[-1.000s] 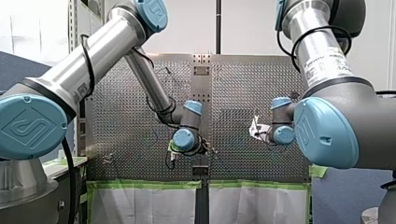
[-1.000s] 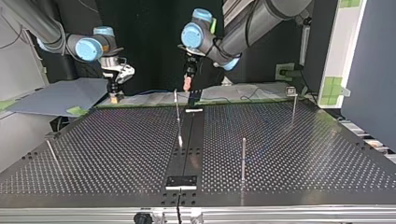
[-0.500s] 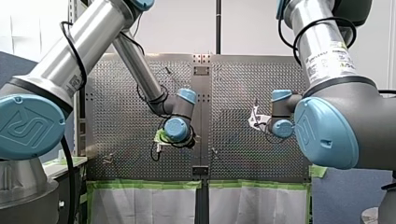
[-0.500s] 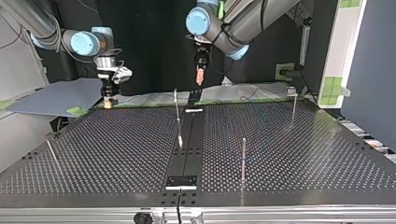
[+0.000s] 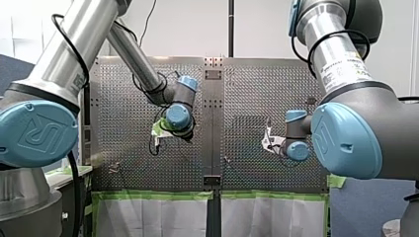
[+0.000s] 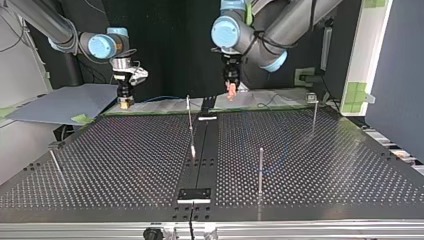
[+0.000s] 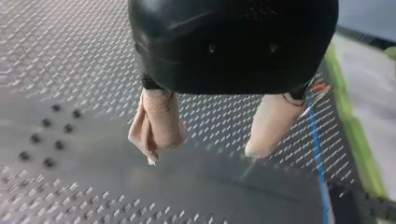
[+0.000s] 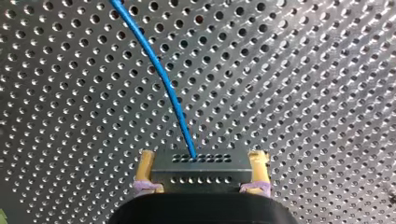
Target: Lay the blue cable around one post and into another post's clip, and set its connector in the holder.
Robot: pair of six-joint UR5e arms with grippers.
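Since the earlier frames, my left gripper [image 7: 204,154] has shifted toward the top view's right, its fingers wide apart and empty, probably to clear the route. My right gripper [image 8: 201,158] clamps the connector [image 8: 201,170], so the blue cable [image 8: 156,70] trails over the desk [image 8: 303,93], not yet routed.

Silver tubes on the left arm [image 5: 81,47] and right arm [image 5: 330,54], grey joints [image 5: 395,133], pale blue caps [image 5: 37,133] with a stamped logo. Black cables [image 5: 341,32] loop alongside. White printed label [image 5: 341,69] on the right. Now the left hand [image 7: 203,156]: black shell, beige fingers [image 7: 159,121].

Perforated metal table [image 8: 303,70], dull sheen; smooth blue cable [image 8: 163,80]; matt black connector [image 8: 201,169]
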